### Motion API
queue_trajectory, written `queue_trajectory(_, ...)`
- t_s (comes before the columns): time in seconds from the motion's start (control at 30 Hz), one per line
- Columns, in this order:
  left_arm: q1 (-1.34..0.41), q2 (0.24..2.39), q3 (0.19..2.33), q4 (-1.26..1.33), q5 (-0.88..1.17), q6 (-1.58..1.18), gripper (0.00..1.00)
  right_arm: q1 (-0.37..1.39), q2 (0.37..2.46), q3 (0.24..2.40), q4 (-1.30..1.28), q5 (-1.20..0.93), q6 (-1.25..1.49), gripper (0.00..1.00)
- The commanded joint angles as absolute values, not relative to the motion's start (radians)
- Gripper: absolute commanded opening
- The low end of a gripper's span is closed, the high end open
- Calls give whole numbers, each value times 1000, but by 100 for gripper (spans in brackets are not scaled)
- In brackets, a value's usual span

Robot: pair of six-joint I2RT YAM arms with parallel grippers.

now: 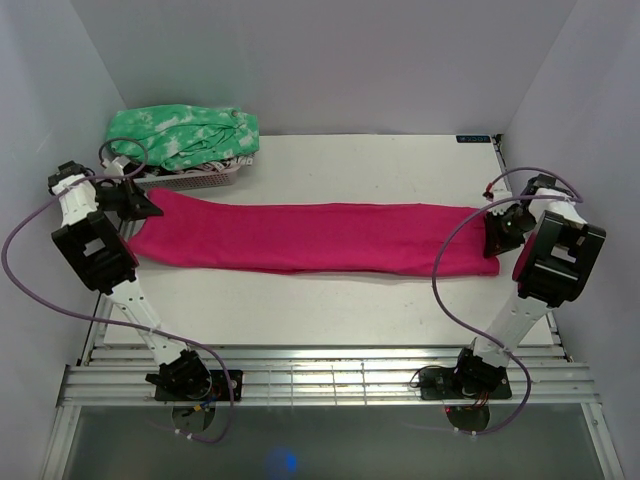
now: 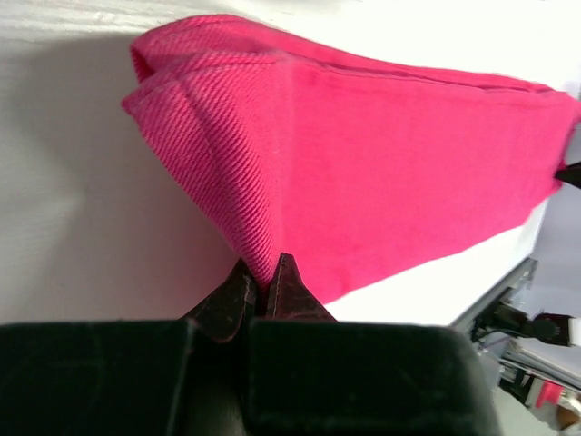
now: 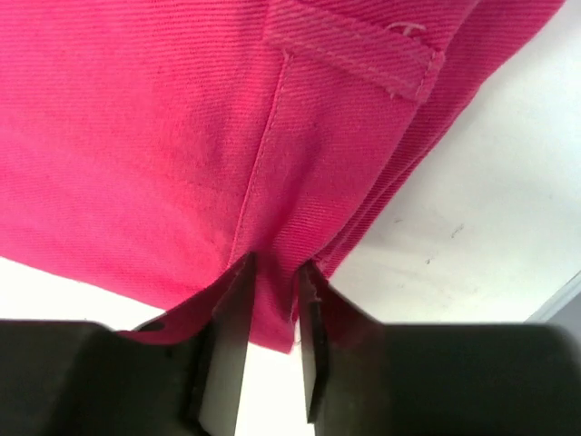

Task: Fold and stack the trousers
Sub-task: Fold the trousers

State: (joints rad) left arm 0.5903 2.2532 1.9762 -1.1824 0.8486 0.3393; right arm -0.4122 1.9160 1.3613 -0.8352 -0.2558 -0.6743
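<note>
Left end effector point(image 1: 140, 203) is nipped nearly shut on one narrow end of the trousers point(image 1: 320, 235); its wrist view shows the pink cloth caught between the two fingertips, with the layered edges of the fabric rising just ahead of them. Right end effector point(image 1: 497, 235) has its fingers a small gap apart with cloth filling that gap, opening around the opposite end, where a belt loop shows just beyond its fingers, so this is likely the waist. Between the two end effectors the trousers lie flat on the counter point(image 1: 330, 310) as one long narrow band, pulled fairly straight, and the legs appear to be laid one over the other. Beyond the left end effector a green-and-white garment point(image 1: 190, 135) sits in a basket point(image 1: 205, 178), apart from the pink cloth. The lengthwise fold looks done and the crosswise fold is in hand. Next, one end should be lifted and carried over toward the other end effector while that one pins its end down, keeping the edges aligned.
</note>
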Motion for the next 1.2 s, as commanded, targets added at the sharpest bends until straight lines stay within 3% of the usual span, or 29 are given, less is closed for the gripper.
queue_trajectory(0.0, 594, 2166, 2017, -1264, 900, 310, 0, -403, 1902, 1429, -873, -342, -664, 35)
queue_trajectory(0.03, 591, 2160, 2020, -1264, 907, 299, 0, -405, 1901, 1445, -885, -345, -666, 51)
queue_trajectory(0.2, 509, 2111, 2010, -1261, 937, 258, 0, -429, 1896, 1493, -923, -341, -667, 80)
queue_trajectory(0.43, 353, 2074, 1993, -1168, 1038, 98, 0, -454, 1945, 1503, -940, -359, -641, 96)
queue_trajectory(0.5, 307, 2057, 1959, -1074, 1057, 14, 0, -454, 1971, 1506, -956, -389, -638, 96)
queue_trajectory(0.6, 221, 2023, 1915, -947, 1045, -109, 0, -453, 2009, 1506, -977, -428, -623, 90)
queue_trajectory(0.8, 22, 1960, 1781, -674, 895, -346, 0, -445, 2059, 1505, -980, -468, -615, 67)
queue_trajectory(0.93, -138, 2011, 1801, -643, 790, -437, 0, -437, 2066, 1508, -976, -476, -609, 44)
queue_trajectory(1.17, -304, 2092, 1790, -554, 690, -546, 0, -419, 2066, 1500, -973, -477, -609, 21)
